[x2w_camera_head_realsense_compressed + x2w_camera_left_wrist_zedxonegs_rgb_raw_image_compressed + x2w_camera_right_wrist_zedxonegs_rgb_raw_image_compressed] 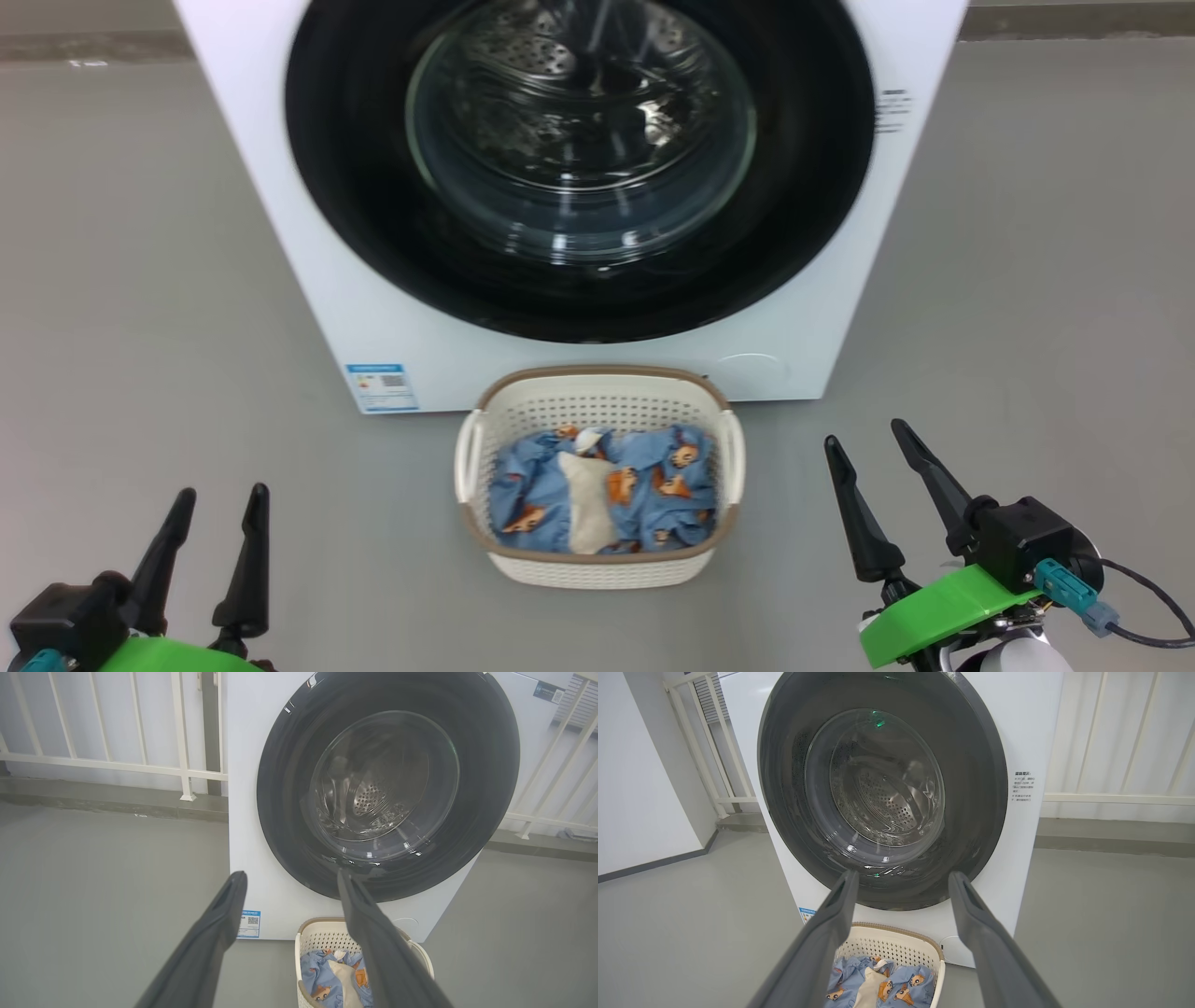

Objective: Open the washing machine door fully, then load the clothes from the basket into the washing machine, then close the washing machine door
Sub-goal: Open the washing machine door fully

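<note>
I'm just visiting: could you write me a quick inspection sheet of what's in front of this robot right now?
Surface: smooth grey floor.
Job's things: washing machine door slightly open; clothes piled in the basket, standing just before the washing machine.
Clutter: nothing seen.
Claws: left claw and right claw open, empty, apart from the basket on either side.
Cables: dark cable at the right wrist.
Surroundings: white railing behind the machine.

Head camera looks down; wrist cameras (low, either side) face the washing machine door (579,159) and basket (597,406).
</note>
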